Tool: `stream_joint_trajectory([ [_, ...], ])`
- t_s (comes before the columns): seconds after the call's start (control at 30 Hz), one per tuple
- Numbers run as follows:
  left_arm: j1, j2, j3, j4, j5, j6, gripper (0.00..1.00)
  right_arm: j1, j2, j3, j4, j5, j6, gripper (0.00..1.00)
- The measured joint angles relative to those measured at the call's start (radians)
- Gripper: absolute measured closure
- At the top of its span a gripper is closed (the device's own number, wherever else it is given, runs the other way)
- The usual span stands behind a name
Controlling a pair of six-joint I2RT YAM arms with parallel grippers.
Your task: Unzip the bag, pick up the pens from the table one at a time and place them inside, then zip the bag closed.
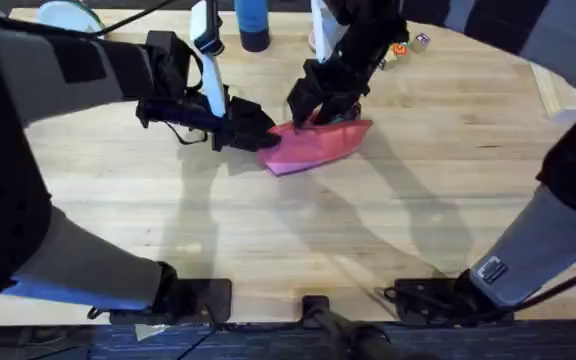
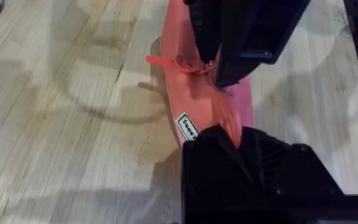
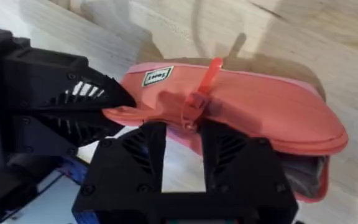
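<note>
While the bag (image 1: pixel 316 146) is held up above the middle of the table (image 1: pixel 298 235), both arms are working on it at once, which points to a zipper step rather than pen loading. The left gripper (image 1: pixel 260 134) is clenched on the pouch's left end, its black fingers (image 2: pixel 241 155) pinching the fabric just beside a small white label (image 3: pixel 157 76), so that end is anchored. The right gripper (image 1: pixel 313 112) comes down on the top edge from the far side; in its own wrist view the fingers (image 3: pixel 143 148) sit either side of the red pull tab (image 3: pixel 202 87) and the slider below it, not yet closed on it. The slider stands close to the held end, and past it the far end of the pouch gapes a little, showing grey lining (image 3: pixel 303 171). Whether this is the opening run or the closing one I cannot say for certain; no pens lie on the bare wood around the pouch. Either way, the next move calls for a grip on the tab and a straight pull along the zipper line while the left hold resists, keeping the fabric taut so the slider does not bunch the cloth.
</note>
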Motion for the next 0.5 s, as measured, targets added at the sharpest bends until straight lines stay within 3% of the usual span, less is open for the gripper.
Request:
stream_joint_trajectory([
  [0.27, 0.000, 0.000, 0.000, -0.005, 0.002, 0.000, 0.959, -0.067, 0.000, -0.002, -0.005, -0.099, 0.035, 0.690],
  [0.5, 0.000, 0.000, 0.000, -0.007, 0.004, 0.000, 0.959, -0.113, 0.000, -0.002, 0.002, -0.112, 0.082, 0.631],
])
